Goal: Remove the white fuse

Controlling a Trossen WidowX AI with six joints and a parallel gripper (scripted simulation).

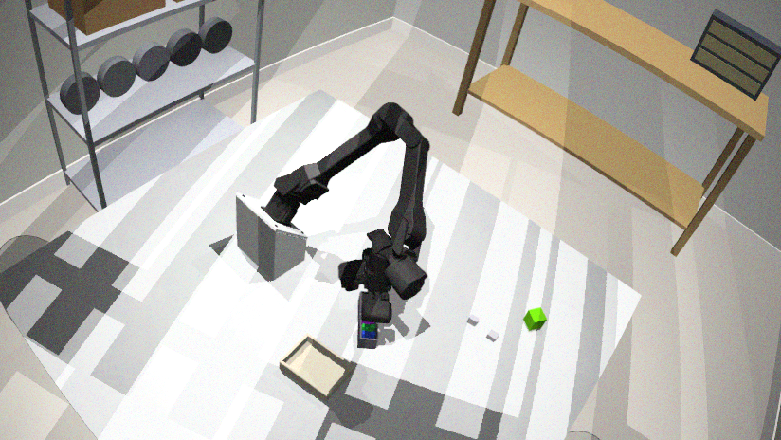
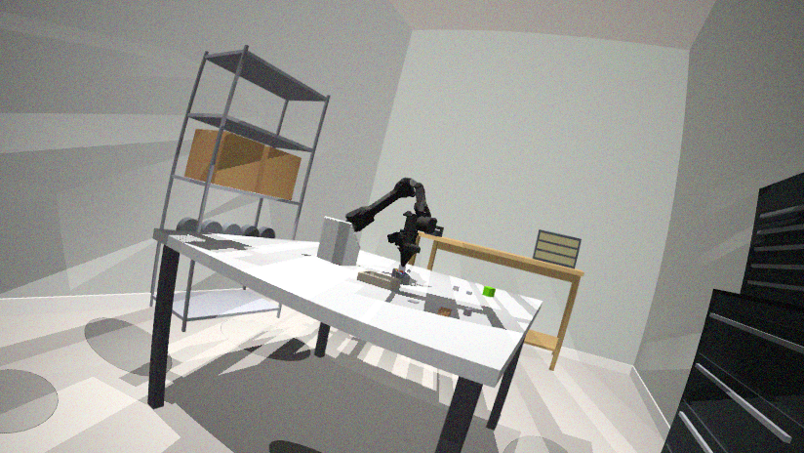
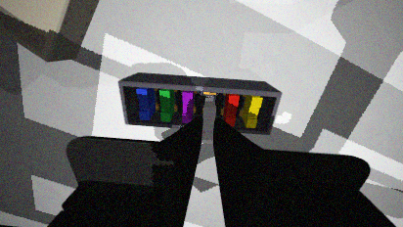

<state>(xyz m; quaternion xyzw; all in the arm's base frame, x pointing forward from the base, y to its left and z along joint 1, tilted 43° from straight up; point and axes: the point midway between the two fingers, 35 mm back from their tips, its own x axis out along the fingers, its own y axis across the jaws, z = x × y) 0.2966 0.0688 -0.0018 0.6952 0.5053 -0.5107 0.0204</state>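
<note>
The dark fuse block (image 3: 196, 82) (image 1: 367, 344) holds blue (image 3: 145, 105), green (image 3: 166, 105), purple (image 3: 187, 105), red (image 3: 232, 109) and yellow (image 3: 253, 112) fuses. My gripper (image 3: 208, 122) (image 2: 402, 266) points down over the block and is shut on the white fuse (image 3: 208, 112), seen as a pale grey strip between the fingertips. An orange contact shows in the slot between purple and red, so the fuse appears raised above it; the exact gap is unclear. The arm hides the fingertips in the top view. The beige tray (image 1: 315, 366) (image 2: 378, 280) (image 3: 34, 15) lies near the block.
A grey pedestal (image 1: 267, 246) (image 2: 337, 241) stands by the arm's base. Two small pale blocks (image 1: 472, 320) (image 1: 492, 335) and a green cube (image 1: 534, 319) (image 2: 489, 291) lie to the right. An orange-brown piece (image 2: 444, 311) and a small grey piece (image 2: 467, 311) lie nearer the front edge.
</note>
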